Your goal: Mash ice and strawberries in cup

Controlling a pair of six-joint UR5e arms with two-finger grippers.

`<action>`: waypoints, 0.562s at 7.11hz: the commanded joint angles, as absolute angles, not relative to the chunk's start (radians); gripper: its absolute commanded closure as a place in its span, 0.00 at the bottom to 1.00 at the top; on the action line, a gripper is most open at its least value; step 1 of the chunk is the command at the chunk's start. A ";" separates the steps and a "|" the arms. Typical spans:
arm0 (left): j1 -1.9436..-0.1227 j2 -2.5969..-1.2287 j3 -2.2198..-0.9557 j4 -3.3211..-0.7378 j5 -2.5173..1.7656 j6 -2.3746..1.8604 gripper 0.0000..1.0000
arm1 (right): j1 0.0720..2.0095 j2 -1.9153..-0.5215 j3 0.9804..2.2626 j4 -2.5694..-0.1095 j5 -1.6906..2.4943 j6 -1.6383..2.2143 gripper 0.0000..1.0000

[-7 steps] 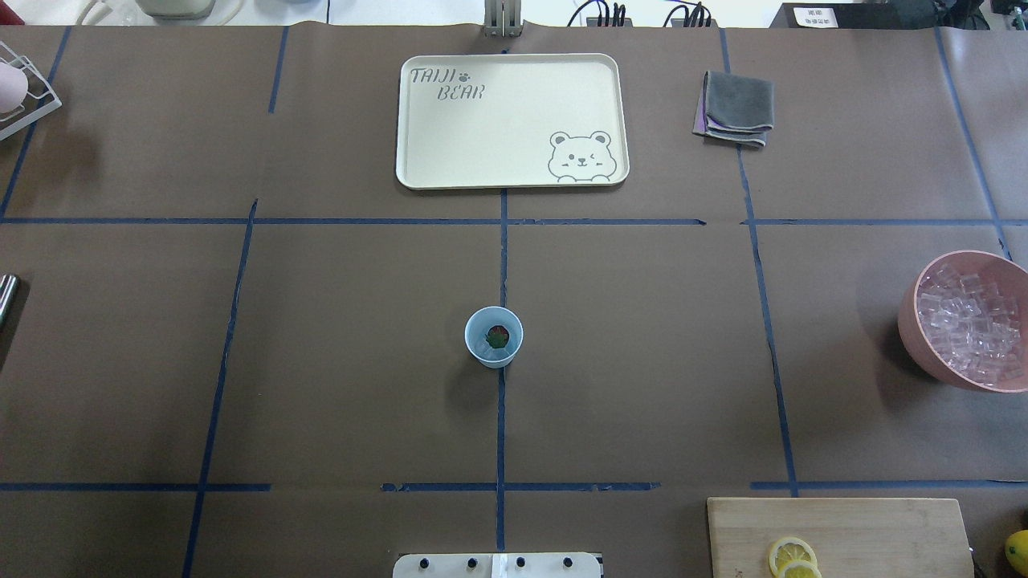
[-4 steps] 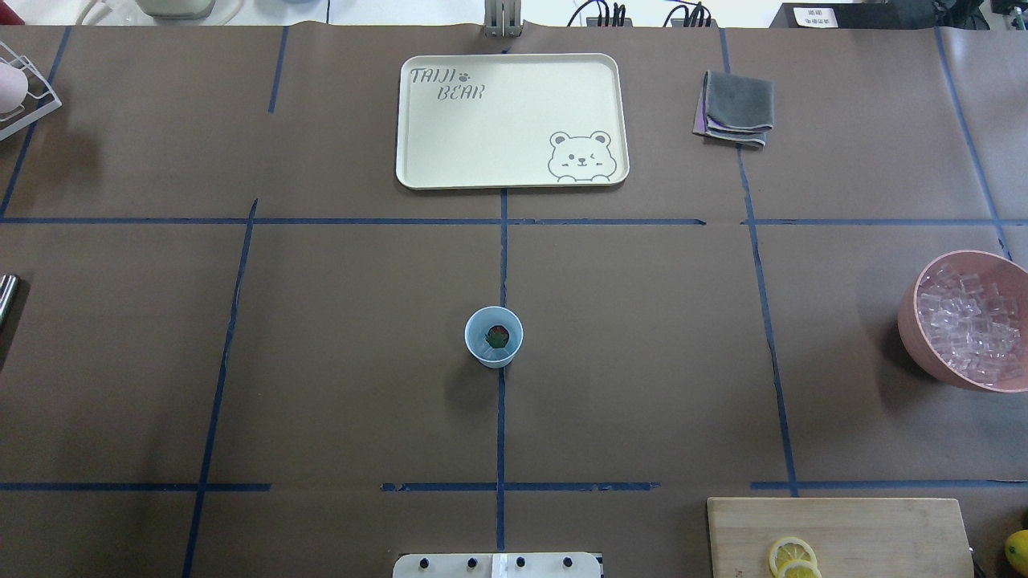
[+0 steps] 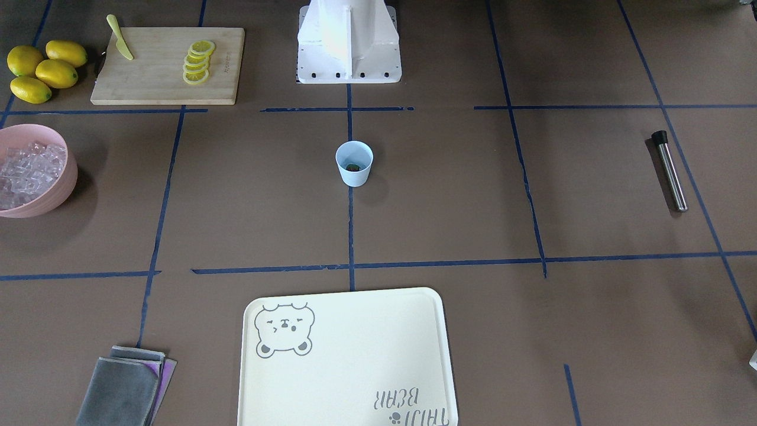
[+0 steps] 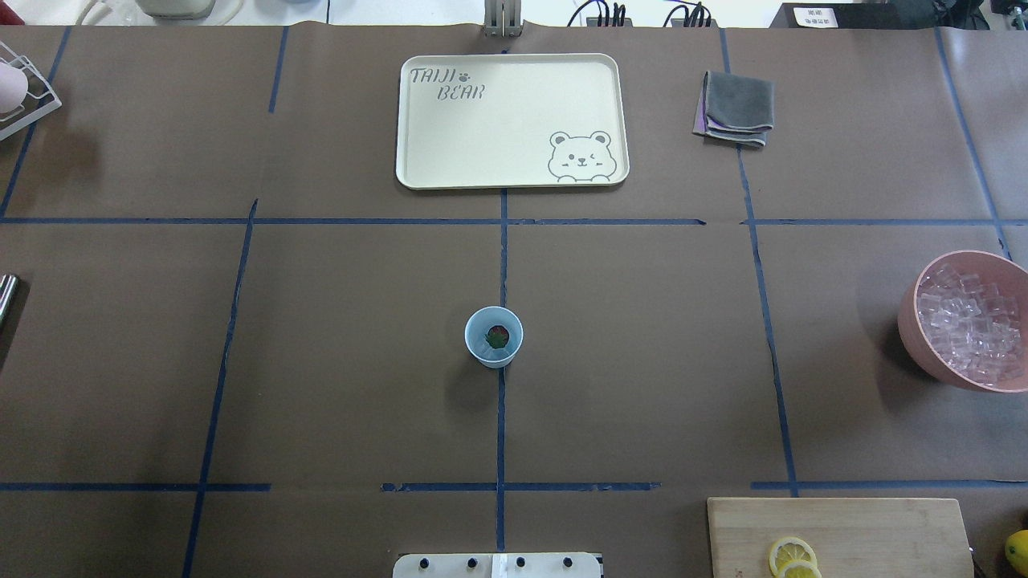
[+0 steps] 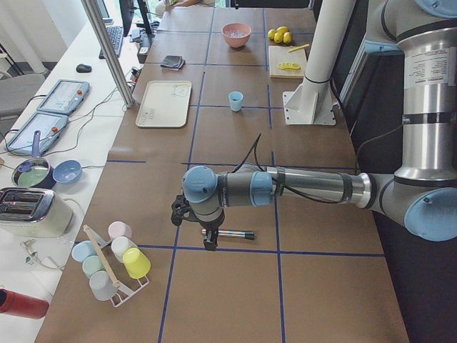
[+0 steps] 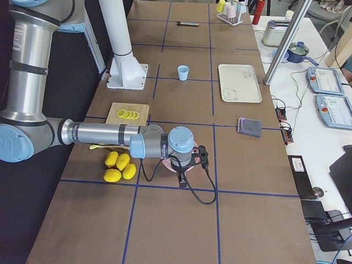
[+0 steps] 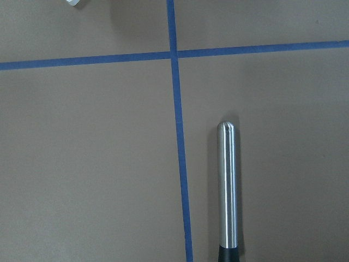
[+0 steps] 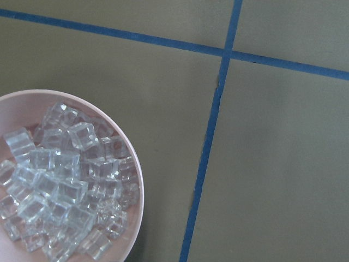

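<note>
Both jaws (wide open) hang far from the cup [image 4: 494, 347] holding the strawberry [image 4: 498, 335].

Bright, even room light, soft shadows and sharp frames.
The cup [image 4: 494, 337] drops a faint, blurred shadow toward the robot, and the bowl [image 4: 915, 349] darkens the paper on its left. The white pedestal [image 3: 349, 35] is blown out in the front view. A thin highlight runs down the steel muddler [image 7: 227, 185]. The right wrist view has a greenish cast.
</note>
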State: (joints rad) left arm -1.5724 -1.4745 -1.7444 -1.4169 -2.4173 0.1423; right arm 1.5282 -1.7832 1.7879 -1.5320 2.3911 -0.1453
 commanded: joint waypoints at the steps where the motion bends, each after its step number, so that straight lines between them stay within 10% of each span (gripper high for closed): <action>1: -1.572 -1.471 -1.756 -1.416 -2.416 0.141 0.00 | 1.514 -1.789 1.940 -1.766 2.366 -0.224 0.01; 4: -1.572 -1.477 -1.770 -1.414 -2.425 0.143 0.00 | 1.525 -1.781 1.940 -1.790 2.307 -0.222 0.01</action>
State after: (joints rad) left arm -1.5723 -1.4771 -1.7629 -1.4155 -2.4223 0.1415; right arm 1.5240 -1.7816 1.9378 -1.7817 2.3157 -0.2224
